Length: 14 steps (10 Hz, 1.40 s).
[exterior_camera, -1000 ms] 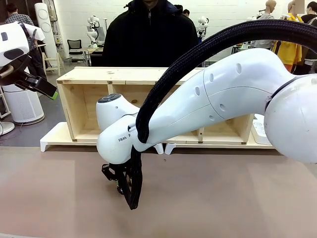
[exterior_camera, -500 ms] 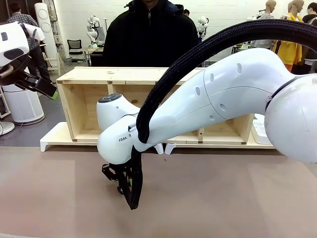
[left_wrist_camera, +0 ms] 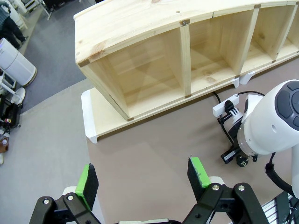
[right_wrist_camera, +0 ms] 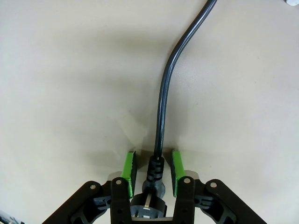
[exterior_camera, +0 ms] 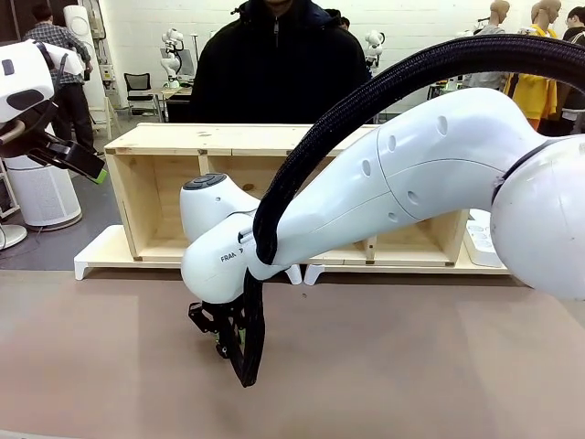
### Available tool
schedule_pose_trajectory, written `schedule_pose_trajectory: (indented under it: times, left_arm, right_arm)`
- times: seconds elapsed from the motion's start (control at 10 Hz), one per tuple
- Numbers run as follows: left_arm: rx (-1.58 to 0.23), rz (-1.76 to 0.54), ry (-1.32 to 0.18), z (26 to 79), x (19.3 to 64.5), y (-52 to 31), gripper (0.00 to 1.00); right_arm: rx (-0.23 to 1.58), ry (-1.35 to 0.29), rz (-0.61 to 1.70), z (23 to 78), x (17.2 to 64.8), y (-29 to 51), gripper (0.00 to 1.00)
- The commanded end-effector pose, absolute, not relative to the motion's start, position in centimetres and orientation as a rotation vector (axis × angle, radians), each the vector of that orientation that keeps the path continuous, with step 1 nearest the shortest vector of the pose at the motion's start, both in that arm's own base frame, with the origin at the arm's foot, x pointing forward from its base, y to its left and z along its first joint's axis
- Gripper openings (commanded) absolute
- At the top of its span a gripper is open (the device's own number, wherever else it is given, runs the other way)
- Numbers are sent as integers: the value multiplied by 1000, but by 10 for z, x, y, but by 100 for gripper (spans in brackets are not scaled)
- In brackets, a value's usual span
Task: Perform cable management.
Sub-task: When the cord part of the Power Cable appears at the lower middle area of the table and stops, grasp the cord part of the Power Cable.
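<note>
1. The right gripper (right_wrist_camera: 151, 155) points down at the table (right_wrist_camera: 65, 74). Its green pads (right_wrist_camera: 128, 168) stand partly closed on either side of the plug's ribbed neck. A sliver of gap shows on each side, so I cannot tell whether they clamp it.
2. The plug (right_wrist_camera: 149, 199) of the cable (right_wrist_camera: 161, 102) sits between the fingers, near their base. The cord runs out past the fingertips and then bends aside.
3. Beyond this gripper, the cord leads to a white power strip (left_wrist_camera: 225, 103) at the foot of the wooden shelf (left_wrist_camera: 140, 28).
4. The left gripper (left_wrist_camera: 142, 177) hangs high with its jaws spread wide. The table is below it and the shelf ahead.
</note>
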<state>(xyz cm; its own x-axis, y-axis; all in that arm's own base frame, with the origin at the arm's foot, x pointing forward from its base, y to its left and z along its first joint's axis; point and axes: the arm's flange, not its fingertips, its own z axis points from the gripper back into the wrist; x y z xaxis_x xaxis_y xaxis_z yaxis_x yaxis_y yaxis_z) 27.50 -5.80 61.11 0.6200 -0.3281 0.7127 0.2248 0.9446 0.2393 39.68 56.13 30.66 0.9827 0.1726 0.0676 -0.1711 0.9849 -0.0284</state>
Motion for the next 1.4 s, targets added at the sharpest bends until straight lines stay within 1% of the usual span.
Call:
schedule_pose_trajectory:
  times: [0.0, 0.6, 0.7, 0.8, 0.9, 1.0, 1.1, 1.3]
  left_arm:
    - [135, -317, -857, 612, 277, -58, 100]
    - [135, -317, -857, 612, 277, -58, 100]
    - [135, -317, -857, 612, 277, -58, 100]
    - [135, -317, -857, 612, 277, -58, 100]
    - [135, -317, -857, 612, 277, -58, 100]
    - [135, -317, -857, 612, 277, -58, 100]
    - [135, -317, -857, 612, 277, -58, 100]
    - [135, -317, -857, 612, 277, -58, 100]
  right_arm:
    - [0, -61, 149, 293, 392, 545, 40]
    - [1, -61, 153, 288, 390, 539, 40]
    - [-21, -63, 163, 288, 390, 539, 30]
    - [-29, -57, 163, 289, 390, 539, 25]
    - [-34, -53, 162, 290, 391, 538, 14]
    - [-35, -48, 161, 290, 391, 538, 9]
    - [-39, -46, 160, 290, 391, 539, 0]
    - [-40, -48, 159, 292, 393, 540, 0]
